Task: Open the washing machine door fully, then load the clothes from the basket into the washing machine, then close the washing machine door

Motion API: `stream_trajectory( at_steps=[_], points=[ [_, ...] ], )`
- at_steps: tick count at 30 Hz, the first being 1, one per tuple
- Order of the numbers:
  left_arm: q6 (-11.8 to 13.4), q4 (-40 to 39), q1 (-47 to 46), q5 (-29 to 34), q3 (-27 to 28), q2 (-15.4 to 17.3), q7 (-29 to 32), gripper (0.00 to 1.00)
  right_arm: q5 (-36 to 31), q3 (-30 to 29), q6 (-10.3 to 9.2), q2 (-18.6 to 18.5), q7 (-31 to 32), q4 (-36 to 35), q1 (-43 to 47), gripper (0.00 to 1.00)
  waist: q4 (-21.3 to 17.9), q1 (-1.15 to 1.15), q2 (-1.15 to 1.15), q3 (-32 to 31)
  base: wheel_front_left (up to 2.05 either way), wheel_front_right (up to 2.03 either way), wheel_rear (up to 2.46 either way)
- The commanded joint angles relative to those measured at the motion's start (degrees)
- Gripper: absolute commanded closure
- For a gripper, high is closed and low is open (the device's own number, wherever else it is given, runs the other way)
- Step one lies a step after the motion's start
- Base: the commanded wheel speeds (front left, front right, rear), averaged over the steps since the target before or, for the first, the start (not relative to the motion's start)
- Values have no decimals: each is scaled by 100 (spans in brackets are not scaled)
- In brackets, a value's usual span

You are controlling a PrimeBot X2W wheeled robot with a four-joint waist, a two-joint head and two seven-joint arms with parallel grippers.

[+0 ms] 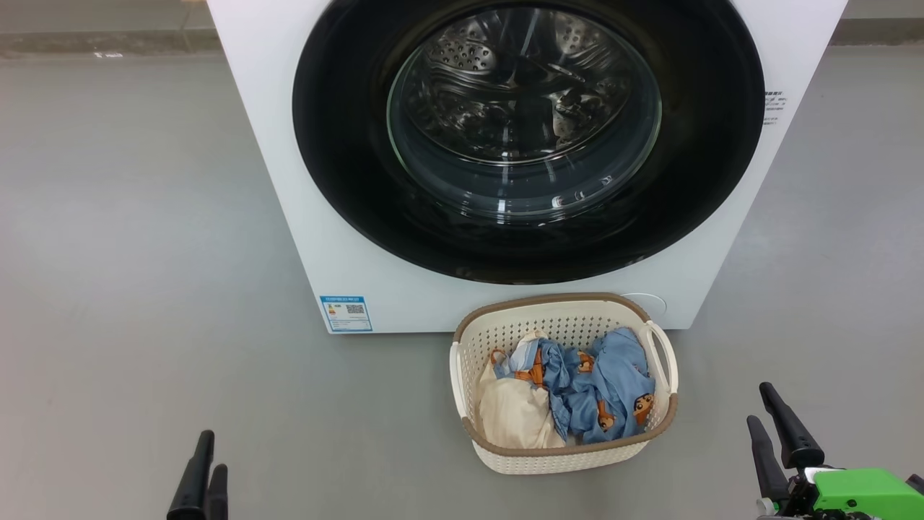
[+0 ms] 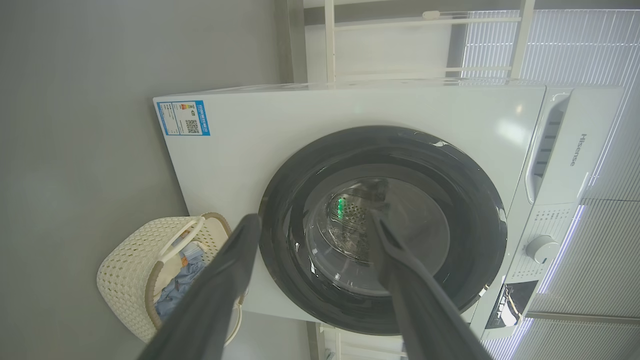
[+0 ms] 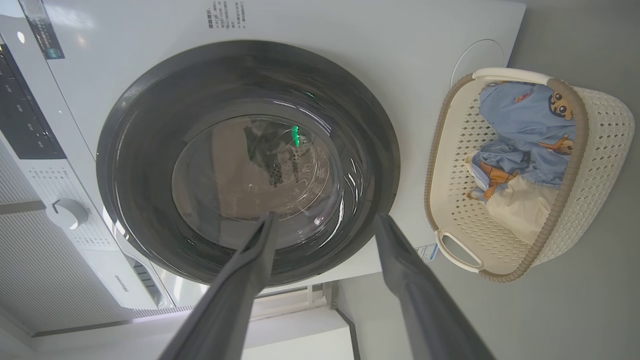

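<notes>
The two long dark fingers (image 2: 215, 285) of the left gripper (image 2: 312, 221) stand spread wide with nothing between them. The right gripper (image 3: 326, 219) is likewise parted and empty. In the head view both sit low over the grey floor (image 1: 130, 217), the left gripper at the lower left and the right gripper at the lower right, touching nothing.

The large round glossy black washing machine door (image 1: 346, 166), with its bulging clear glass window, lies shut flush against the front of the big white boxy washing machine (image 1: 375, 289). The steel drum (image 1: 505, 79) is seen through the glass. By my reading the first step, opening the door, is not yet begun.

That move turns on one relation. The door is ahead of and above both grippers and sits between them, its centre somewhat closer to the right gripper's side. Being round, it has no long axis to line up with. I cannot tell from these views which edge carries the catch or the hinge, so which arm suits is open.

The small cream-white perforated plastic basket (image 1: 570, 455) with the brown rim stands on the floor just before the machine's lower right front, below the door's bottom edge. Its longer side seems to run along the machine. It holds the light blue printed and plain cream clothes (image 1: 606, 390), nearer the right gripper.
</notes>
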Motion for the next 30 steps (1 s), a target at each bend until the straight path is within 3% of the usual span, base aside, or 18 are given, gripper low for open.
stream_trajectory(
  at_steps=[1, 15, 30],
  points=[
    [0, -156, -131, 54, -6, 50, -45, 0, -12, 23, 3, -77, -46, -164, -130, 0, 2, 4, 0, -6, 0, 0, 0],
    [0, -303, -152, 378, -98, 109, -271, 0, -350, 204, 6, -190, -288, -240, -162, 0, 13, -8, 0, 18, 0, 0, 0],
    [1, -397, -178, 1429, -112, 152, -525, 0, -1288, 361, 10, -306, -543, -293, -254, 0, 32, -8, 0, 24, 0, 0, 0]
  ],
)
